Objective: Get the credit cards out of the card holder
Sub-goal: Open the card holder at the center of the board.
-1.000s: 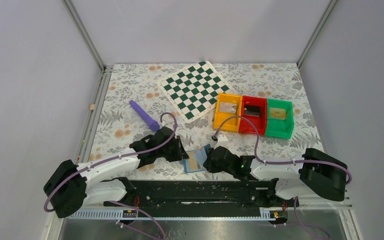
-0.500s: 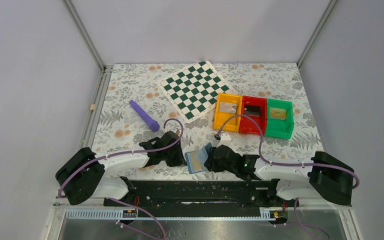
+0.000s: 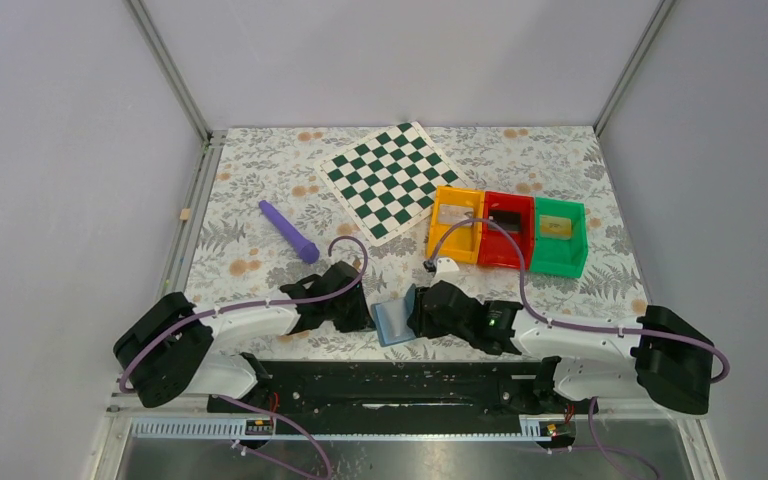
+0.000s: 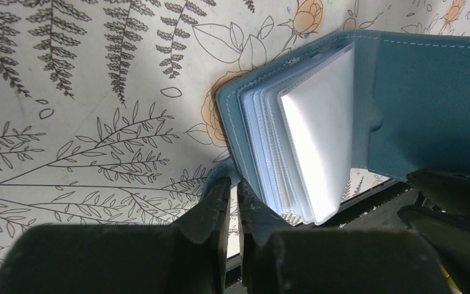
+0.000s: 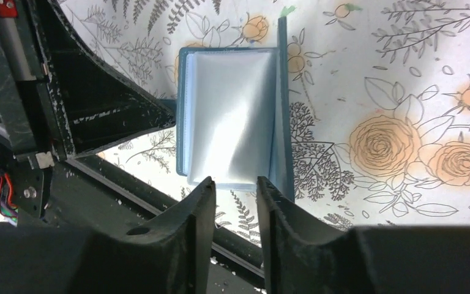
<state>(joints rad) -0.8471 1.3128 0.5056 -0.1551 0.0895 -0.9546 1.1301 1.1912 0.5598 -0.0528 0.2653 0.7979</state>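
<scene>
Pinches card holder (image 4: 416, 92) strap, lower centre of frame, between pressed-together left gripper (image 4: 232, 185) fingers; holds right gripper (image 5: 234, 184) spread just below its pale sleeves (image 5: 232, 116).

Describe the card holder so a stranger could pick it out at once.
On the floral table, look at the near edge, between the left end effector and the right end effector. There sits the card holder, a folding wallet, half open. It is the only blue thing, with pale sleeves inside, unlike the purple stick, chequered board or coloured bins.
</scene>
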